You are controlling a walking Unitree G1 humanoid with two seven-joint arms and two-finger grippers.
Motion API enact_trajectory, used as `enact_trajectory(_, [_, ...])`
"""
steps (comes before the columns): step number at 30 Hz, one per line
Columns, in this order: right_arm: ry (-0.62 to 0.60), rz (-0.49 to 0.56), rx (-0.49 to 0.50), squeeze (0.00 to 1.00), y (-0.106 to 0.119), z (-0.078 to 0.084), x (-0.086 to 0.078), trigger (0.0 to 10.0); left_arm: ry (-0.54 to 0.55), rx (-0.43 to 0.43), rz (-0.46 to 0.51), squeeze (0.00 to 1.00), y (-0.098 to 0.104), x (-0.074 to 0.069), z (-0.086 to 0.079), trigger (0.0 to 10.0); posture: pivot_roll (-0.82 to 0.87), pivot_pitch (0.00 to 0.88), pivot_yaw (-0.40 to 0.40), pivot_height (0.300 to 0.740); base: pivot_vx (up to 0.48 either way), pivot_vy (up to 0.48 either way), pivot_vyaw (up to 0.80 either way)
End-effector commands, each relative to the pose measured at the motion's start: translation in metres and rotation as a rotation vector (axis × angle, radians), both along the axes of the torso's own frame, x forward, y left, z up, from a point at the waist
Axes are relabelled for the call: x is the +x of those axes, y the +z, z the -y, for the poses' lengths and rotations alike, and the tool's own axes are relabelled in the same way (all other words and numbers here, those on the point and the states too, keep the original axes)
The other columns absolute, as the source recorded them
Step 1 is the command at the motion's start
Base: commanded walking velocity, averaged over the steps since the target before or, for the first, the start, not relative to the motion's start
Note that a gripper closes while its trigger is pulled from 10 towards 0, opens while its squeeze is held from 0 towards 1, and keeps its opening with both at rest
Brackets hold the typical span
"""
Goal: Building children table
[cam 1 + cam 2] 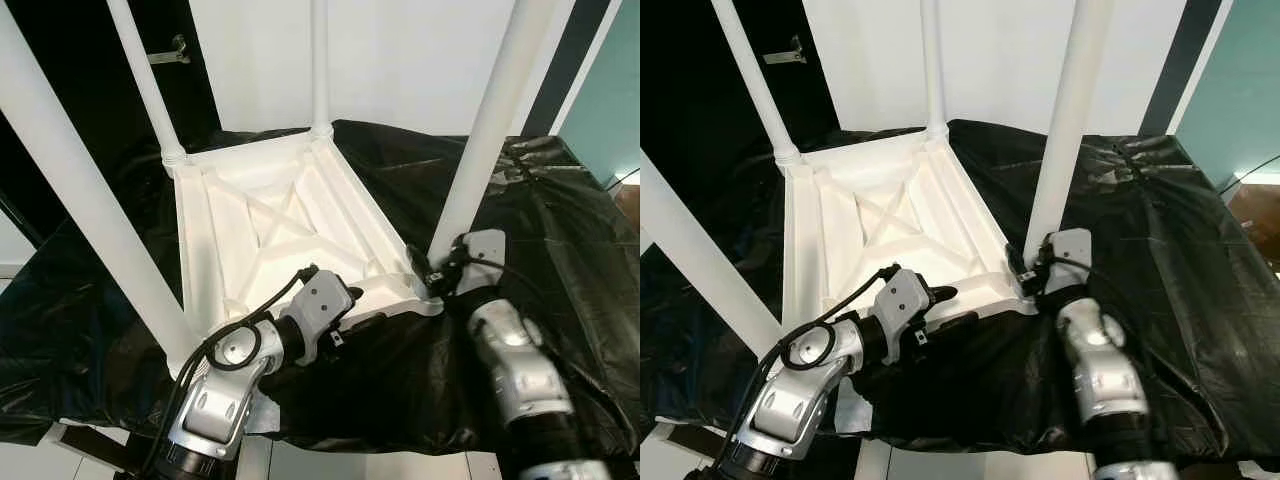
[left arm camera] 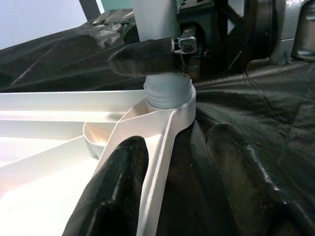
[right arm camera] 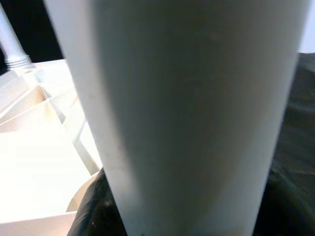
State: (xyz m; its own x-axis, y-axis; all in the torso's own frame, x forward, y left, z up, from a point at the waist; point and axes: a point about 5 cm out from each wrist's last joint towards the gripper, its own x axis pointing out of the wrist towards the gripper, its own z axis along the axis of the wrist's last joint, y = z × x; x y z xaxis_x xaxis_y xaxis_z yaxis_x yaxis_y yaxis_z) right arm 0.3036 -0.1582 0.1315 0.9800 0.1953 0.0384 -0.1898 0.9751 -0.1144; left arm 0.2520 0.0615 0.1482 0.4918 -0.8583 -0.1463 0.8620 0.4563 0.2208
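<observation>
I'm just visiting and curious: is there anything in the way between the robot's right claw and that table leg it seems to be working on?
Nothing visible. The right gripper is already closed around the base of the near-right leg, where it meets the upturned tabletop. The left gripper straddles the tabletop's edge beside it.

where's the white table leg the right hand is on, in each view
Left eye view: white round table leg, right of centre, rising from the near right corner.
Right eye view: right of centre.
Left wrist view: top centre, right hand's finger across it.
Right wrist view: broad central column.
Shared landmark: black plastic sheet.
</observation>
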Motion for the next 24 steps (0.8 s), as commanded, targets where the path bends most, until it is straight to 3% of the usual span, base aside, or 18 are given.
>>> enact_trajectory(1, [-0.157,-0.094,0.019,0.00,-0.025,-0.004,-0.008,10.0,0.063,0.004,0.006,0.00,-0.001,0.001,-0.002,10.0,-0.02,0.000,0.015,0.740,0.000,0.000,0.00])
enact_trajectory(2, [-0.157,-0.094,0.019,0.00,-0.025,-0.004,-0.008,10.0,0.063,0.004,0.006,0.00,-0.001,0.001,-0.002,10.0,-0.02,0.000,0.015,0.740,0.000,0.000,0.00])
enact_trajectory(4, [-0.370,-0.125,0.106,0.00,-0.032,-0.012,-0.015,10.0,0.060,0.007,0.007,0.00,-0.001,0.000,-0.002,10.0,-0.02,0.000,0.012,0.740,0.000,0.000,0.00])
enact_trajectory(6, [-0.370,-0.125,0.106,0.00,-0.032,-0.012,-0.015,10.0,0.060,0.007,0.007,0.00,-0.001,0.000,-0.002,10.0,-0.02,0.000,0.012,0.740,0.000,0.000,0.00])
enact_trajectory(7, [-0.354,-0.122,0.133,0.00,-0.031,-0.022,-0.017,10.0,0.061,0.007,0.006,0.00,-0.002,0.000,-0.002,10.0,-0.02,0.000,0.013,0.740,0.000,0.000,0.00])
enact_trajectory(10, [-0.323,-0.111,0.138,0.00,-0.026,-0.030,-0.018,10.0,0.062,0.006,0.004,0.00,-0.002,0.000,-0.002,10.0,-0.02,0.000,0.013,0.740,0.000,0.000,0.00])
enact_trajectory(20, [-0.352,-0.088,0.120,0.00,-0.022,-0.027,-0.022,10.0,0.055,0.010,0.009,0.00,-0.001,0.002,0.000,10.0,-0.03,0.000,0.017,0.740,0.000,0.000,0.00])
enact_trajectory(22, [-0.350,-0.061,0.117,0.04,-0.019,-0.027,-0.023,10.0,0.051,0.010,0.009,0.00,-0.001,0.001,0.001,10.0,-0.03,0.000,0.016,0.740,0.000,0.000,0.00])
enact_trajectory(23, [-0.335,-0.044,0.126,1.00,-0.016,-0.027,-0.024,10.0,0.049,0.010,0.009,0.00,-0.002,0.001,0.001,10.0,-0.03,0.000,0.017,0.740,0.000,0.000,0.00])
enact_trajectory(24, [-0.324,-0.033,0.132,1.00,-0.014,-0.027,-0.024,10.0,0.048,0.010,0.009,0.00,-0.002,0.001,0.002,10.0,-0.03,0.000,0.017,0.740,0.000,0.000,0.00])
